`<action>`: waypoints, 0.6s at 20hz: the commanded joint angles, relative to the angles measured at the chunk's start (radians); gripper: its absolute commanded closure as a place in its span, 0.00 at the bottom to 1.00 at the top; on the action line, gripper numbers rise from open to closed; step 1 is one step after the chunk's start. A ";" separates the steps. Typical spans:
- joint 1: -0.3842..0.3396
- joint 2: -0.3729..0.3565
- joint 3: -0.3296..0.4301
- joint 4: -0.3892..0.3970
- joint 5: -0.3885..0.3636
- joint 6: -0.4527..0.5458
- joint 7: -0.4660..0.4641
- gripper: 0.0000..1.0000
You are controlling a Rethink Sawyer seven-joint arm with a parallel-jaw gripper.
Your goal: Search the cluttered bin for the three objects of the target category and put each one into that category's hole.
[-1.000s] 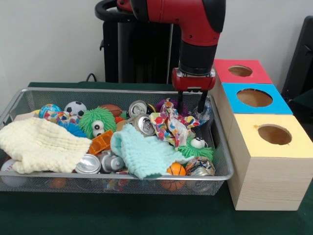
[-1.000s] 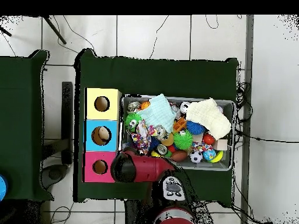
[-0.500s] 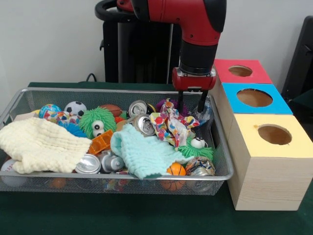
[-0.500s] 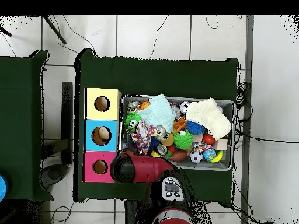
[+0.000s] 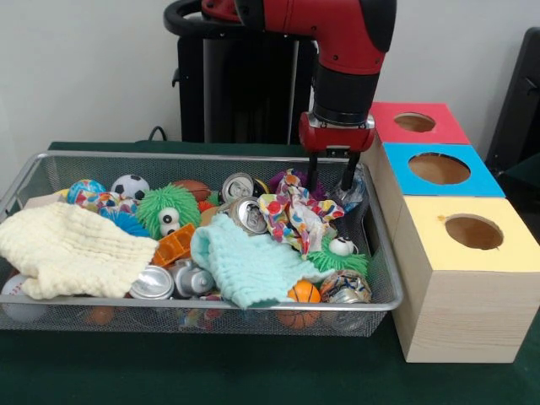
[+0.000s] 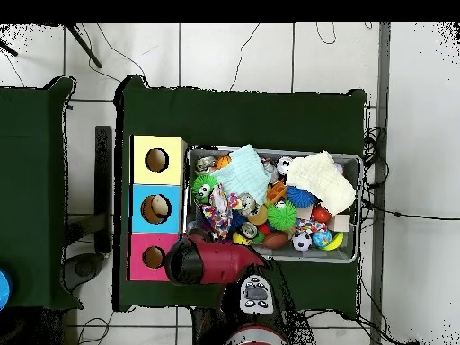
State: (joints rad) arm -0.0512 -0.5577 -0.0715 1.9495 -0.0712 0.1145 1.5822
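Jaws apart and empty, hanging over the wire bin's (image 5: 384,278) box-side corner

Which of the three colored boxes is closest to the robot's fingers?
The red box. It sits right beside the gripper, which hangs over the bin's corner. The blue box comes next, and the yellow box is farthest.

My pincer (image 5: 330,180) hung open at frame's upper centre-right, w/ crumpled patterned cloth (image 5: 294,216) just below; bin (image 5: 384,261) packed full, box row (image 5: 466,278) walling the right.
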 commanded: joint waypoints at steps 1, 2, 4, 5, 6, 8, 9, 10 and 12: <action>0.026 0.058 0.043 -0.012 0.042 -0.004 0.206 0.00; 0.031 0.062 0.041 -0.019 0.046 -0.006 0.206 0.00; 0.049 0.060 0.020 -0.028 0.046 0.008 0.198 0.00; 0.052 0.060 0.016 -0.029 0.043 0.004 0.193 0.00; 0.048 0.059 0.022 -0.027 0.038 -0.013 0.188 0.00; 0.053 0.062 0.018 -0.031 0.038 -0.018 0.187 0.00; 0.054 0.063 0.016 -0.033 0.040 -0.016 0.187 0.00; 0.053 0.059 0.019 -0.029 0.041 -0.009 0.186 0.00; 0.056 0.057 0.018 -0.033 0.043 0.005 0.183 0.00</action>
State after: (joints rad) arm -0.0065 -0.5572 -0.1082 1.9461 -0.0568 0.1147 1.5822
